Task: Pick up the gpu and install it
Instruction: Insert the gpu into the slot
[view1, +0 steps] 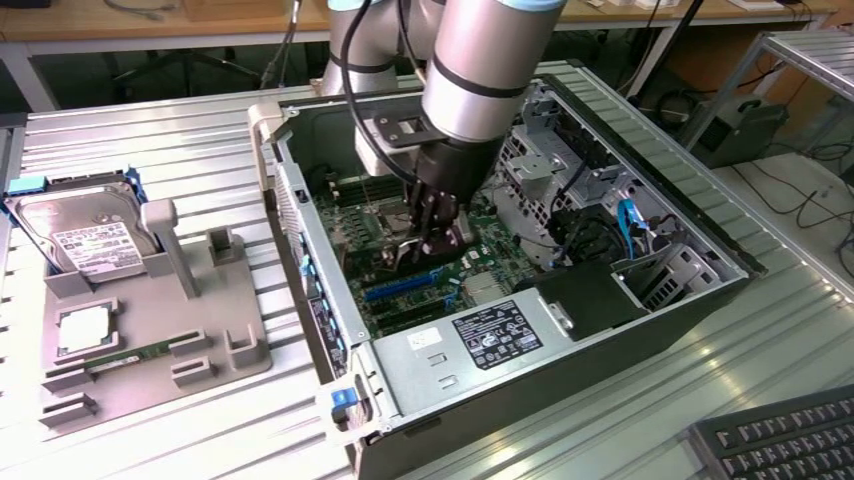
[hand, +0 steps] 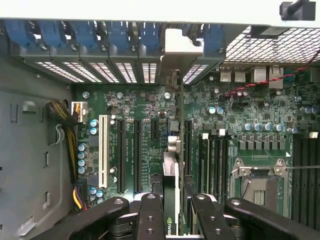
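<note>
- Power-supply end of the open computer case (view1: 400, 400) is seen closest in the exterior view; deeper inside, the gripper (view1: 430, 245) is lowered over the motherboard (view1: 400, 215), closed on the gpu (view1: 400, 262).
- Installation is judged under way; exact alignment of card edge with slot is called for.
- Gripper fingers (hand: 150, 215) are seen in the wrist view clamped around the gpu (hand: 170, 200), held edge-on just above a black expansion slot (hand: 187, 145), its bracket end towards the rear slot openings (hand: 150, 70).

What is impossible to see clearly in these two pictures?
- Exterior view: the gpu is mostly hidden behind the gripper, so whether it is seated cannot be told.
- Wrist view: the gpu appears edge-on, its lower end cut by the picture edge.
- Exterior view: hard drive label is too small to read.
</note>
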